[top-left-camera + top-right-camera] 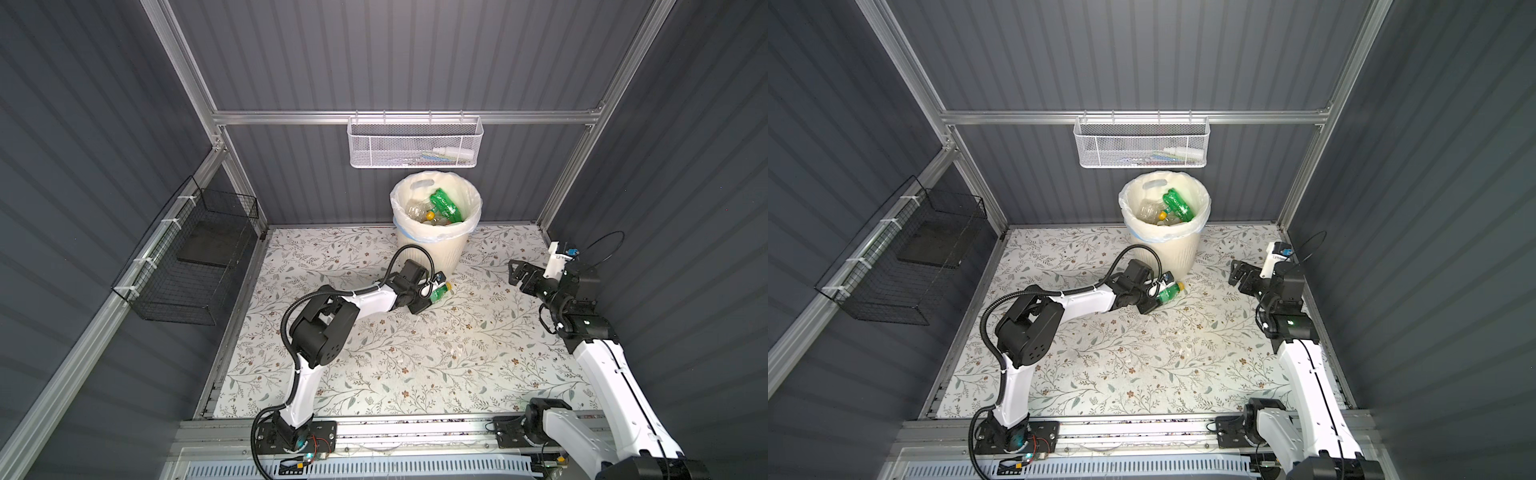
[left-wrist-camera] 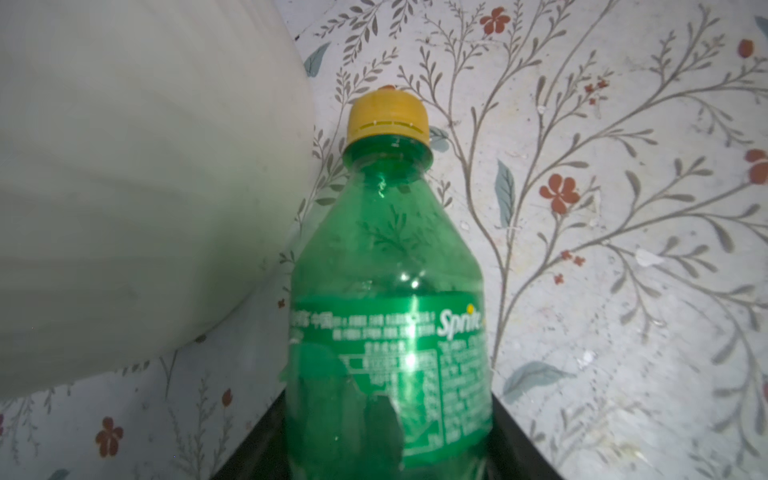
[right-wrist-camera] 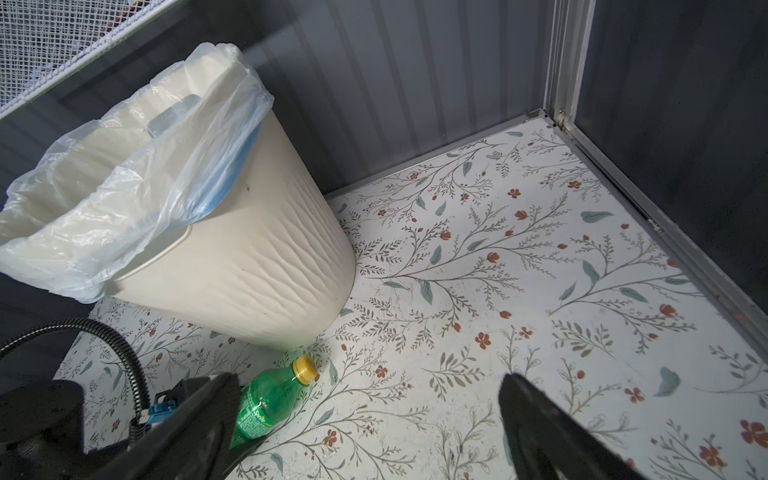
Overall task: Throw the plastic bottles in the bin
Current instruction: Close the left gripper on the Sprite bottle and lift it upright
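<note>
Left jaws straddle the Sprite bottle [image 2: 386, 332] lying on the counter [image 1: 415, 353] beside the bin [image 1: 432, 249], ready to lift it; grip unclear. Right jaws spread wide, empty.

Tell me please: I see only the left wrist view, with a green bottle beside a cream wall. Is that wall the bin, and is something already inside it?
Observer: Yes, it is the bin. In both top views a green bottle and clear bottles lie inside it.
Operator: Are more bottles left on the table?
Observer: No. In both top views only your yellow-capped bottle lies on the floral table.
Operator: Where is the right gripper?
Observer: The right gripper hangs open and empty, to the right of the bin and apart from it.
</note>
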Controlling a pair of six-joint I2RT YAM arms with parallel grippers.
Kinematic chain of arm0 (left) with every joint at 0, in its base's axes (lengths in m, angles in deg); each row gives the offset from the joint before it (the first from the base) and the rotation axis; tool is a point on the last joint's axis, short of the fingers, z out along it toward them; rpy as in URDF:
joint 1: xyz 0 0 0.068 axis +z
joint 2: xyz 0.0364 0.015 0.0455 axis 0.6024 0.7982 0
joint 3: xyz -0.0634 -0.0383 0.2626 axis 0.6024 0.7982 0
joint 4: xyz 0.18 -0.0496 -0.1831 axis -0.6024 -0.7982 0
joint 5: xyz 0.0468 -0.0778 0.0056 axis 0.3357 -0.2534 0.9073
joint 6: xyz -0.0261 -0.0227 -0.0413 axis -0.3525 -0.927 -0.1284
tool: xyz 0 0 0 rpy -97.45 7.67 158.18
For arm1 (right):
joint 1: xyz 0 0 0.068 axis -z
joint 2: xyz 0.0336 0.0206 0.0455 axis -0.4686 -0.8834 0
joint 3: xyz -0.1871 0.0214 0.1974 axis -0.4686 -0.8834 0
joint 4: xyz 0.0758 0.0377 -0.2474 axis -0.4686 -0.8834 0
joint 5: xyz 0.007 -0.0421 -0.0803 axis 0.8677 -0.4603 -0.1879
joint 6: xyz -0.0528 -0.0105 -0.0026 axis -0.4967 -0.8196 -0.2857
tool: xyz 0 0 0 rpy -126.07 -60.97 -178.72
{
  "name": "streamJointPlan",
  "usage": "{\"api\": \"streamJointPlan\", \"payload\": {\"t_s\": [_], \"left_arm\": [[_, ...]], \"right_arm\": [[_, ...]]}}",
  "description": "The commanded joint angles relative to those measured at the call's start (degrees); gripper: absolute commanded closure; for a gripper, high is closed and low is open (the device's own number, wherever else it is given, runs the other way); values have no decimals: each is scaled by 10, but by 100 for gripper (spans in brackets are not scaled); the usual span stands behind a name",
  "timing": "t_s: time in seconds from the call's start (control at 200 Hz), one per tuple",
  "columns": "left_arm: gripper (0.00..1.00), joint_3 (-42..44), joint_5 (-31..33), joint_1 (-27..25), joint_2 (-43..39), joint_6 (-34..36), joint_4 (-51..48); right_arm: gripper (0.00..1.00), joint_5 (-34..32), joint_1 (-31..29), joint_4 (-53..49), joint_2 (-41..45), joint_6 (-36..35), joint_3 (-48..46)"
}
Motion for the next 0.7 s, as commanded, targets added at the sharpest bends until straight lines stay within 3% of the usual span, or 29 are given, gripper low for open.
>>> {"api": "streamJointPlan", "payload": {"t_s": [0.0, 0.455, 0.695], "left_arm": [[50, 28, -17, -5, -56, -32, -9], [53, 262, 36, -2, -331, -139, 127], [54, 405, 30, 75, -510, -251, 256]], "right_arm": [[1, 7, 3, 7, 5, 6, -9], [3, 69, -13, -39, -75, 28, -2], [2, -37, -134, -75, -143, -26, 15]]}}
